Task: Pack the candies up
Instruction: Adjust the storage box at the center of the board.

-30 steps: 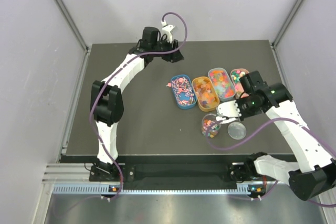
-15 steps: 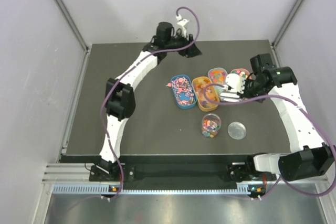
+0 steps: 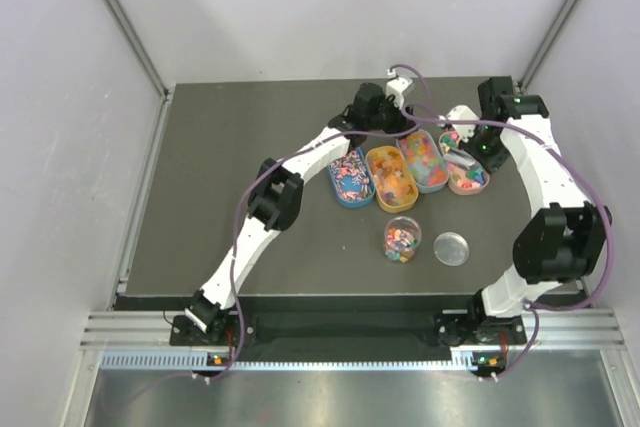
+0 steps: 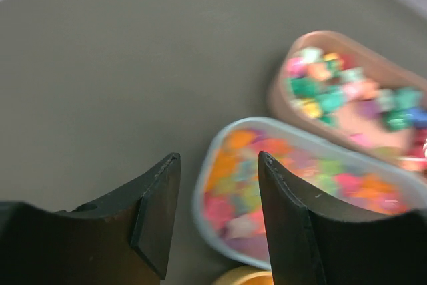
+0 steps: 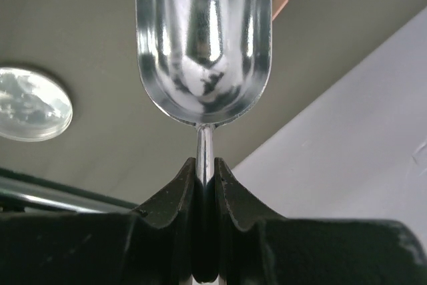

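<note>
Four oval trays hold the candies: pink-black-white bits in the blue tray [image 3: 348, 177], orange-yellow gummies in the orange tray [image 3: 390, 180], rainbow gummies in the pale blue tray [image 3: 423, 160] and pastel cubes in the peach tray [image 3: 463, 164]. A clear jar [image 3: 402, 239] holds mixed candies. My left gripper [image 3: 396, 125] is open and empty above the far end of the pale blue tray [image 4: 212, 165], with the rainbow gummies [image 4: 300, 181] blurred between its fingers. My right gripper [image 3: 463, 133] is shut on the handle of the silver scoop [image 5: 203, 38], whose bowl is empty, above the peach tray.
The jar's clear lid [image 3: 452, 248] lies right of the jar and also shows in the right wrist view [image 5: 30, 103]. The peach tray [image 4: 353, 98] sits beyond the pale blue one in the left wrist view. Grey walls stand close behind and to the right.
My left arm has swung right from the table's far middle to the trays. My right gripper has carried the scoop from beside the jar up to the peach tray.
</note>
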{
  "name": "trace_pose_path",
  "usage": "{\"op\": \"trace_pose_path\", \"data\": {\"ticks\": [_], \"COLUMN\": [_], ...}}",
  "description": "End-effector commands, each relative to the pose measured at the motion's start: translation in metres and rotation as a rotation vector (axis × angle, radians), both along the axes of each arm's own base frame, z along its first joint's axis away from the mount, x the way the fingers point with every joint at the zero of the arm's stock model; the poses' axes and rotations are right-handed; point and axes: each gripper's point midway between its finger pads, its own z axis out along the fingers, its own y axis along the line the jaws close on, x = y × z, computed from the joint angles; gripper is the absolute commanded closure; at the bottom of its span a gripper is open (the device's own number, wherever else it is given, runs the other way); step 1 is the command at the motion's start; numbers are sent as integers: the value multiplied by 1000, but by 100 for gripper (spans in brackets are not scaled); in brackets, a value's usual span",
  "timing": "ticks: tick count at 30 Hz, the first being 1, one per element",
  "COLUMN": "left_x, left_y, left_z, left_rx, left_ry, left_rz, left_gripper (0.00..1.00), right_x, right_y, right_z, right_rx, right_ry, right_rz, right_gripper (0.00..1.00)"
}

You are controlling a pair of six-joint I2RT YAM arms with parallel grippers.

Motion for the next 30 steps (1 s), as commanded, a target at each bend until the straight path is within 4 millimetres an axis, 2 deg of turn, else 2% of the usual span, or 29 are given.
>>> {"op": "trace_pose_path", "data": {"ticks": [1, 3, 4, 5, 6, 7, 8, 9, 10, 11, 12, 15, 20, 21, 23, 25, 27, 30], "left_x": [53, 58, 65, 62, 66, 64, 51, 40, 37, 22, 11, -3, -34, -43, -68, -79, -83, -94], "left_y": [39, 58, 76, 90, 109, 121, 139, 147, 166, 178, 192, 222, 234, 234, 236, 239, 246, 253], "left_z": [66, 78, 78, 92, 95, 98, 95, 93, 89, 85, 75, 59, 42, 35, 14, 1, -11, -28], "left_rx": [60, 84, 104, 102, 117, 125, 161, 140, 150, 164, 180, 197, 245, 248, 282, 303, 325, 358], "left_ry": [-286, -266, -231, -202, -179, -156, -101, -34, 9, 53, 125, 252, 343, 381, 490, 536, 552, 613], "left_rz": [172, 224, 256, 285, 314, 330, 337, 333, 342, 332, 321, 365, 327, 315, 272, 267, 296, 323], "left_gripper": [45, 46, 48, 51, 53, 67, 77, 95, 100, 100, 100, 100, 100, 100, 100, 100, 100, 100], "right_x": [38, 49, 60, 69, 74, 89, 96, 107, 123, 130, 147, 169, 183, 183, 181, 180, 177, 158], "right_y": [-5, -9, -13, -14, -26, -30, -40, -44, -46, -56, -61, -72, -78, -81, -84, -88, -93, -95], "right_z": [14, 8, 12, 6, 5, 14, 14, 0, 13, 10, 8, -2, -29, -40, -48, -55, -57, -72], "right_rx": [7, 4, -1, -2, 1, 10, 21, 32, 62, 70, 74, 88, 82, 82, 85, 93, 96, 95], "right_ry": [-125, -126, -159, -161, -171, -216, -229, -206, -253, -261, -275, -295, -263, -241, -226, -219, -216, -160], "right_rz": [-86, -112, -130, -143, -178, -194, -237, -256, -266, -308, -321, -358, -366, -372, -385, -400, -419, -435], "right_gripper": [100, 100, 100, 100, 100, 100, 100, 100, 100, 100, 100, 100, 100, 100, 100, 100, 100, 100]}}
